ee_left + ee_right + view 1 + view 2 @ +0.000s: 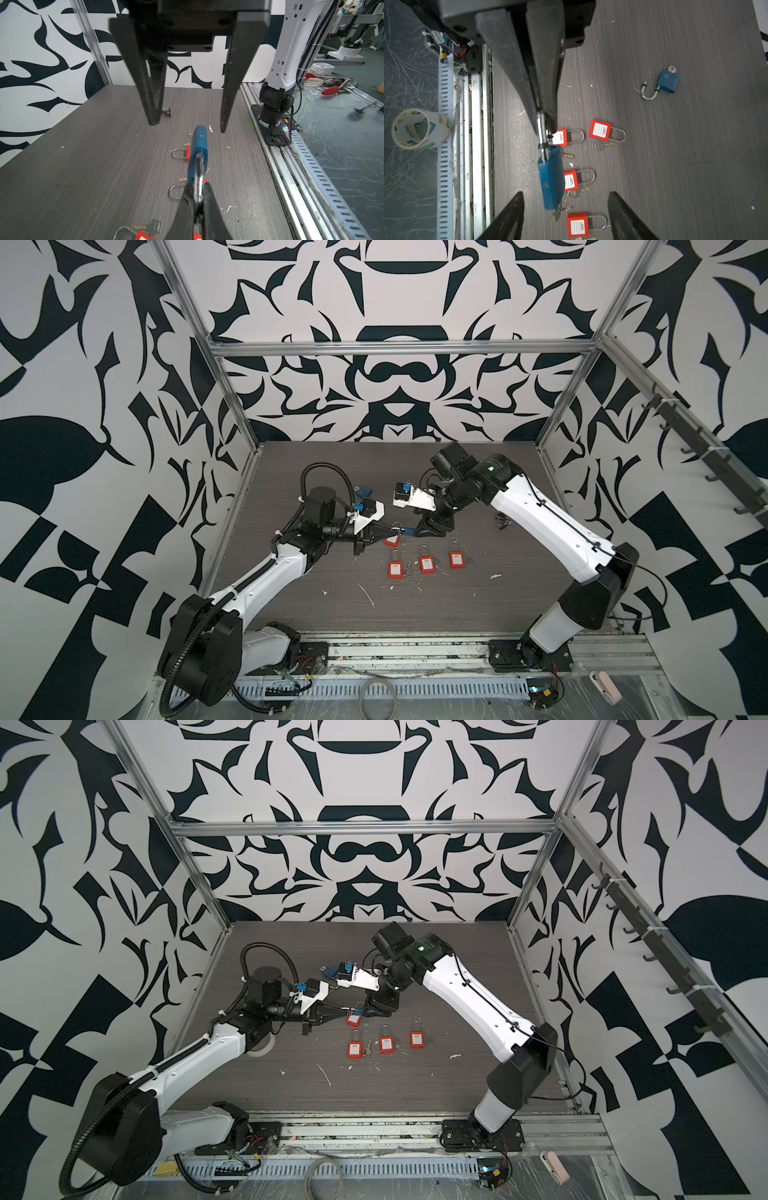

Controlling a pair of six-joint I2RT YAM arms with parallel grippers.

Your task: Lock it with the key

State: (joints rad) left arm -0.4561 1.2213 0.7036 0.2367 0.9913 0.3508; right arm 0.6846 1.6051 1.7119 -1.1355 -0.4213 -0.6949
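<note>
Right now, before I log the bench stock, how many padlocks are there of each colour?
Red padlocks: 4
Blue padlocks: 2, one held by its shackle in the left hand, one lying on the table
Total: 6

The left end effector (543,122) is pinching the shackle (541,126) of a blue padlock (551,180), whose body is reaching between the spread fingers of the right end effector (565,192) without touching them. A blurred key (557,212) is showing at its base. Four red padlocks (600,129) are lying on the tabletop (675,166) beneath, and a second blue padlock (667,81) is lying well apart, its shackle standing open
</note>
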